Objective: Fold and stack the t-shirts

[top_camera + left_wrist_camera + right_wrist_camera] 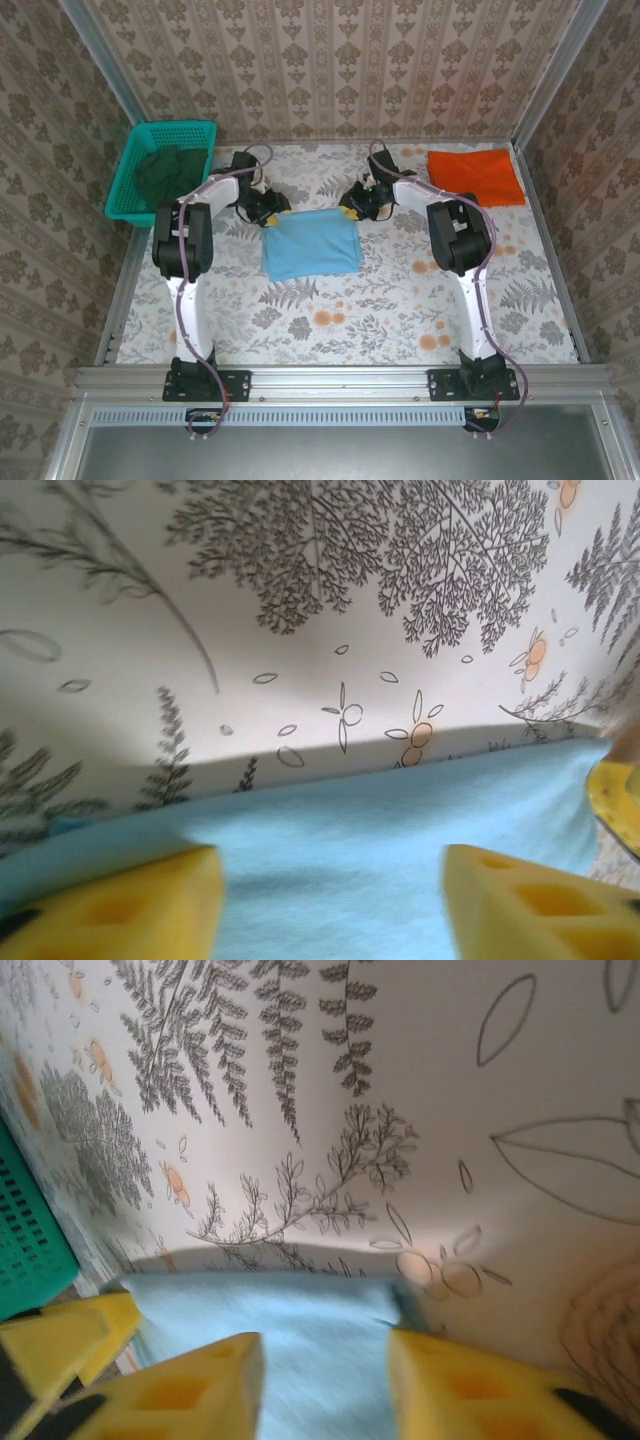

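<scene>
The light-blue t-shirt [311, 245] lies folded into a rough rectangle near the middle of the bench [350, 310], flat on the leaf-and-flower patterned cover, with no print showing on its upper face. The left gripper [268, 208] sits at the shirt's far left corner. In the left wrist view its yellow fingers [130, 905] stand wide apart with the blue cloth spread flat and loose beneath the gap, so the jaws are open and clamp nothing. The right gripper [358, 203] sits at the shirt's far right corner. In the right wrist view its fingers [190, 1390] are parted less widely, again with the blue cloth's edge lying slack between them and not pinched. The two grippers face each other across the shirt's far edge. The orange t-shirt [476, 175] lies folded flat in the bench's far right corner, well apart from the blue one. At the far left a green basket [175, 126] holds a crumpled dark green cloth [168, 170].
</scene>
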{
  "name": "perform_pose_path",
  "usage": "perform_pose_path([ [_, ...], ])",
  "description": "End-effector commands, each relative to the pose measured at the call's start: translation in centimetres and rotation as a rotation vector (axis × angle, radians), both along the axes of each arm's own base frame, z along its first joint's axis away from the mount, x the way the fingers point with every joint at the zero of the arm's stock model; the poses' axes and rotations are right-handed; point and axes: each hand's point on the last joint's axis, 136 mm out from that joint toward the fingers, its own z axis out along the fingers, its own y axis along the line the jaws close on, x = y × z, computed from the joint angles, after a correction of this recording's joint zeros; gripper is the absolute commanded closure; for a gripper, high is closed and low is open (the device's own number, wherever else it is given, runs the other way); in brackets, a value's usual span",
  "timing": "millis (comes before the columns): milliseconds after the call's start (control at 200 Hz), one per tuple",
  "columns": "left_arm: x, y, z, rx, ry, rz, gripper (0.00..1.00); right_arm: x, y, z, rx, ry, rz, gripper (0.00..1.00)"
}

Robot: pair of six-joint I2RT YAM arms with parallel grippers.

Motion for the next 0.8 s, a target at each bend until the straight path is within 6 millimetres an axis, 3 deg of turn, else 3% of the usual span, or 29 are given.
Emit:
perform_pose_path([
  [0, 0.5, 2.1, 4.3, 0.044, -0.069, 0.035, 0.23, -0.2, -1.6, 5.0, -0.015, -0.098, -0.043, 0.48],
  [75, 0.4, 1.9, 6.7, 0.025, -0.122, 0.021, 0.18, -1.3, -2.1, 7.1, -0.032, -0.159, -0.042, 0.41],
  [150, -0.2, 2.0, 8.4, 0.019, -0.157, 0.016, 0.1, -2.7, -2.6, 7.6, -0.085, -0.191, -0.003, 0.35],
  [195, -0.8, 2.3, 9.1, 0.025, -0.175, 0.01, 0.01, -3.7, -2.5, 7.7, -0.116, -0.209, 0.036, 0.23],
  [225, -1.2, 2.5, 9.4, 0.039, -0.18, 0.011, 0.0, -4.3, -2.5, 7.5, -0.138, -0.213, 0.063, 0.21],
  [450, -5.1, 5.5, 11.2, 0.171, -0.251, 0.051, 0.0, -6.2, -1.0, 4.8, -0.32, -0.242, 0.256, 0.24],
  [710, -10.4, 7.3, 10.2, 0.274, -0.256, 0.152, 0.0, -6.7, 1.8, 1.0, -0.469, -0.202, 0.396, 0.28],
  [795, -11.9, 7.6, 9.9, 0.279, -0.258, 0.173, 0.0, -7.1, 1.9, -0.5, -0.55, -0.175, 0.429, 0.28],
])
